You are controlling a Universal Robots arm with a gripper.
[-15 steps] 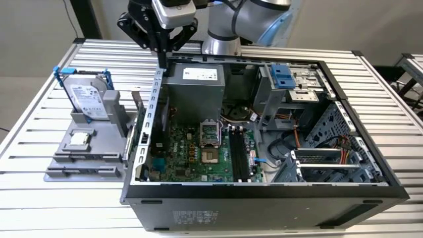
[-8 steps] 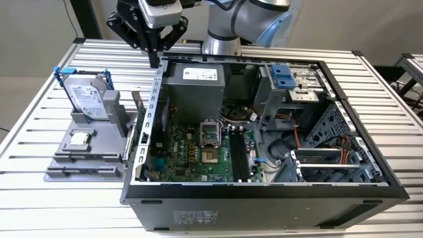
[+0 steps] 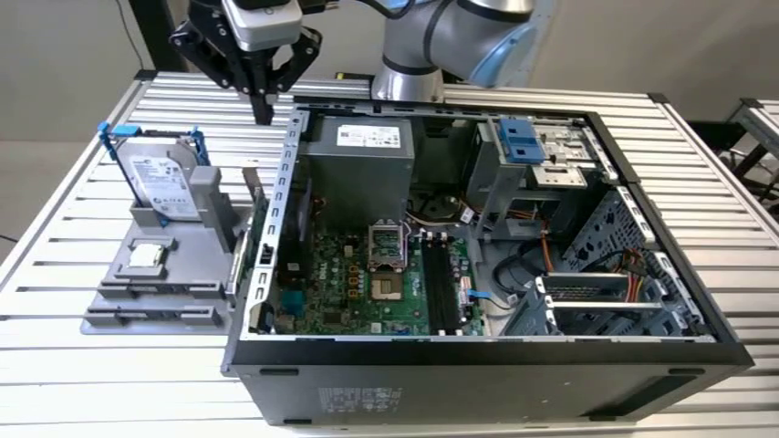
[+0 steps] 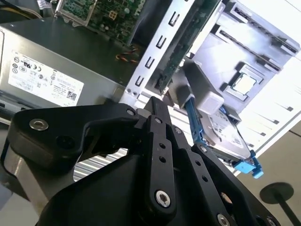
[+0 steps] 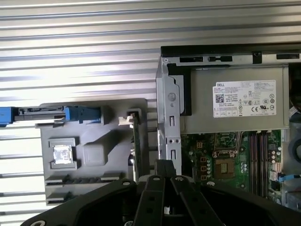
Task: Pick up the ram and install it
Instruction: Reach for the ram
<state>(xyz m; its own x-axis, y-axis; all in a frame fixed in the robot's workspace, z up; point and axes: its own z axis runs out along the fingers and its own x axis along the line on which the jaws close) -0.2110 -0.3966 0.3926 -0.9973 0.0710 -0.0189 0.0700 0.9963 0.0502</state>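
Observation:
The ram is a thin dark stick standing on edge in the grey holder, in a long slot at the holder's front. In the first wrist view the ram appears edge-on; in the second wrist view the ram is a long dark strip. My gripper hangs high above the table, farther back than the ram and well apart from it. Its black fingers meet at the tip in both wrist views, gripper and gripper, with nothing between them. The black motherboard slots lie inside the case.
A silver hard drive in a blue frame stands upright at the holder's back. A small square processor chip lies in the holder. The power supply and drive cage crowd the case's rear. Ribbed metal table surrounds everything.

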